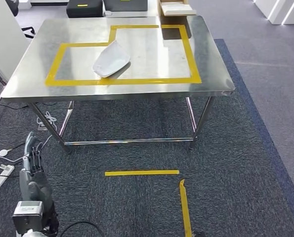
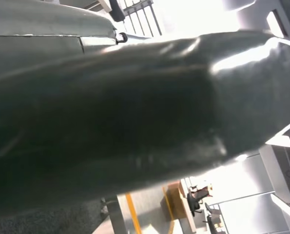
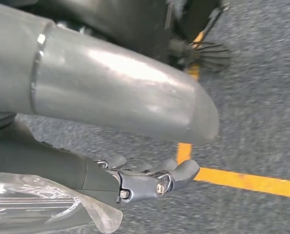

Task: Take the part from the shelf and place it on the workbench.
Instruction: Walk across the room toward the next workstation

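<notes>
The part (image 1: 110, 60), a white curved shell, lies on the steel workbench (image 1: 212, 74) inside a yellow tape outline, left of the middle. No hand touches it. My left hand (image 1: 32, 159) hangs low in front of the bench's left leg, fingers fairly straight, with nothing in it. In the right wrist view my right hand (image 3: 154, 178) hangs over the carpet with its fingers stretched out and nothing between them; a crinkled clear plastic film (image 3: 44, 204) lies by the wrist.
Yellow tape lines (image 1: 141, 173) mark the dark carpet in front of the bench. A power strip and cables (image 1: 0, 178) lie on the floor at the left. A cardboard box (image 1: 175, 9) and black cases (image 1: 83, 7) stand behind the bench.
</notes>
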Controlling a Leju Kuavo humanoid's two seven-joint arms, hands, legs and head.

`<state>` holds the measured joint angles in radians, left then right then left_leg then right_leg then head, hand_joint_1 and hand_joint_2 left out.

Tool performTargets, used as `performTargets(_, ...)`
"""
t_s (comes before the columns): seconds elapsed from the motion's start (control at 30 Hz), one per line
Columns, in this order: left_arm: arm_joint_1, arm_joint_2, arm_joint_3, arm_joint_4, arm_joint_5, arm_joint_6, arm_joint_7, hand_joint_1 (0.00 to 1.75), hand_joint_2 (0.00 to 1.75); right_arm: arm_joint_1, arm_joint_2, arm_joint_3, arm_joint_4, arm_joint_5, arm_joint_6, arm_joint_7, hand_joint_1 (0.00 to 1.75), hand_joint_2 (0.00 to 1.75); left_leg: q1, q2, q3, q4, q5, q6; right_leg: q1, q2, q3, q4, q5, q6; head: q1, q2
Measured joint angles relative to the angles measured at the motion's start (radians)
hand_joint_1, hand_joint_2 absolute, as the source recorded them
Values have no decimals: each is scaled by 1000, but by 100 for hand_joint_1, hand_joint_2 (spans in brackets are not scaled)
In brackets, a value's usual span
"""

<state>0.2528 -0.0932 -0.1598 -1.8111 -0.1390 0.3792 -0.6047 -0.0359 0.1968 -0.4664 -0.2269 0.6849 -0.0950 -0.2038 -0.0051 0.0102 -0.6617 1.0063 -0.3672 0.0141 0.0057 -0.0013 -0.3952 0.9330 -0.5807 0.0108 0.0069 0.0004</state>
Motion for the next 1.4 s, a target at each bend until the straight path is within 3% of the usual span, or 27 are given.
performTargets(0.03, 1, -1, 0, 0, 2, -3, 3, 0, 0, 1, -1, -1, 0, 0, 1, 0, 0, 0, 1, -2, -6, 10, -19, -6, -2, -2, -9, -1, 9, -8, 0, 0)
performTargets(0.07, 1, -1, 1, 1, 5, -5, 5, 0, 0, 1, -2, -2, 1, -1, 2, 0, 0, 0, 3, -4, -13, 37, -58, -12, -3, -5, -20, -2, 20, -15, -2, 0)
performTargets(0.13, 1, -2, 3, 2, 11, -8, 10, 0, 0, 0, -5, -6, 1, -6, 8, -3, 0, 0, 6, -5, -33, 145, -160, -21, -4, -6, -43, -1, 42, -22, -5, 0)
performTargets(0.17, 0, -3, 3, 3, 12, -8, 11, 0, 0, -1, -7, -8, 1, -9, 13, -5, 0, 0, 8, -5, -40, 209, -191, -24, -3, -5, -56, 1, 53, -22, -6, 0)
performTargets(0.2, -1, -4, 4, 4, 13, -8, 12, 0, 0, -2, -9, -9, 1, -12, 18, -6, 0, 0, 9, -6, -41, 257, -196, -26, -3, -2, -70, 4, 63, -20, -5, 0)
performTargets(0.27, -2, -7, 4, 7, 15, -9, 12, 0, 0, -5, -13, -13, 1, -14, 25, -8, 0, 0, 10, -8, -7, 265, -151, -25, -3, 7, -98, 14, 80, -15, -6, 0)
performTargets(0.33, -5, -10, 4, 9, 16, -9, 12, 0, 0, -9, -15, -17, 1, -15, 28, -10, 0, 0, 12, -31, 80, 156, -116, -17, -3, 21, -125, 29, 93, -10, -6, 0)
performTargets(0.4, -8, -13, 4, 10, 16, -9, 10, 0, 0, -13, -16, -20, 1, -14, 31, -13, 0, 0, 13, -59, 153, 42, -129, -9, -2, 40, -151, 44, 105, -1, -6, 0)
performTargets(0.43, -10, -15, 4, 11, 16, -8, 10, 0, 0, -14, -17, -22, 1, -13, 31, -14, 0, 0, 13, -64, 168, 11, -143, -5, -2, 48, -162, 49, 111, 4, -6, 0)
performTargets(0.5, -12, -18, 3, 13, 15, -2, 7, 0, 0, -13, -20, -24, 2, -9, 30, -10, 0, 0, 16, -47, 166, -9, -151, 3, -2, 61, -183, 58, 120, 16, -6, 0)
performTargets(0.57, -12, -23, 2, 17, 13, 9, 4, 0, 0, -7, -24, -24, 6, -5, 28, 8, 0, 0, 19, -26, 160, -16, -147, 15, -2, 45, -213, 102, 90, 25, -1, 0)
performTargets(0.67, -11, -26, 2, 20, 12, 26, -6, 0, 0, 1, -26, -25, 9, 5, 26, 40, 0, 0, 16, 8, 148, -17, -137, 24, -7, 14, -291, 286, -8, 35, 6, 0)
performTargets(0.7, -11, -26, 0, 22, 10, 30, -10, 0, 0, 3, -26, -26, 10, 8, 26, 48, 0, 0, 15, 20, 145, -16, -134, 25, -7, 11, -307, 331, -23, 37, 6, 0)
performTargets(0.73, -15, -26, -2, 23, 7, 33, -13, 0, 0, 6, -27, -26, 12, 11, 28, 55, 0, 0, 13, 32, 142, -16, -132, 25, -8, 9, -304, 342, -20, 39, 6, 0)
performTargets(0.77, -20, -26, -6, 24, 2, 35, -16, 0, 0, 8, -27, -26, 13, 14, 30, 61, 0, 0, 13, 43, 141, -16, -131, 24, -8, 4, -281, 312, 0, 39, 5, 0)
performTargets(0.83, -37, -26, -16, 25, -10, 39, -18, 0, 0, 9, -29, -26, 14, 20, 34, 66, 0, 0, 10, 63, 142, -15, -129, 21, -6, -33, -195, 173, 56, 35, 6, 0)
performTargets(0.9, -51, -25, -24, 25, -21, 40, -22, 0, 0, 4, -31, -26, 14, 24, 35, 65, 0, 0, 4, 83, 142, -12, -129, 13, 0, -72, -134, 67, 81, 24, 6, 0)
performTargets(0.93, -59, -24, -29, 25, -27, 40, -26, 0, 0, 3, -31, -26, 14, 26, 35, 60, 0, 0, 1, 93, 141, -10, -128, 9, 3, -79, -129, 51, 81, 17, 5, 0)
performTargets(1.0, -83, -21, -45, 24, -40, 36, -30, 0, 0, 5, -32, -27, 14, 29, 35, 42, 0, 0, 0, 109, 140, -8, -128, -1, 2, -59, -137, 50, 87, 4, 5, 0)
performTargets(1.03, -99, -19, -56, 24, -46, 32, -26, 0, 0, 6, -33, -27, 14, 31, 34, 33, 0, 0, 1, 99, 138, 1, -137, -7, 0, -49, -139, 49, 91, -3, 4, 0)
performTargets(1.1, -130, -8, -80, 22, -66, 16, -4, 0, 0, 3, -35, -28, 14, 36, 34, 22, 0, 0, 6, 50, 113, 67, -185, -18, -5, -29, -140, 45, 100, -16, 1, 0)
performTargets(1.13, -144, -1, -94, 22, -79, 5, 16, 0, 0, 1, -35, -28, 14, 40, 35, 21, 0, 0, 8, 23, 89, 129, -220, -22, -5, -17, -144, 45, 104, -21, -1, 0)
performTargets(1.2, -174, 13, -126, 23, -114, -15, 58, 0, 0, 0, -36, -28, 15, 45, 36, 26, 0, 0, 9, 3, 38, 250, -270, -23, -3, 10, -152, 47, 110, -25, -2, 0)
performTargets(1.23, -192, 18, -144, 24, -129, -22, 76, 0, 0, 0, -36, -28, 15, 46, 36, 30, 0, 0, 9, 1, 28, 273, -269, -22, -2, 24, -155, 49, 112, -25, -2, 0)
performTargets(1.27, -211, 22, -162, 25, -137, -28, 91, 0, 0, 1, -37, -28, 15, 46, 36, 34, 0, 0, 9, -2, 36, 258, -247, -18, -1, 38, -157, 51, 114, -24, -2, 0)
performTargets(1.33, -249, 28, -200, 26, -136, -46, 119, 0, 0, 3, -38, -29, 15, 46, 37, 37, 0, 0, 9, -32, 87, 142, -172, -6, 0, 66, -161, 56, 116, -22, -2, 0)
performTargets(1.4, -281, 34, -239, 27, -129, -69, 150, 0, 0, 1, -38, -30, 16, 46, 37, 37, 0, 0, 10, -80, 129, 37, -131, 5, 0, 92, -171, 64, 120, -14, -1, 0)
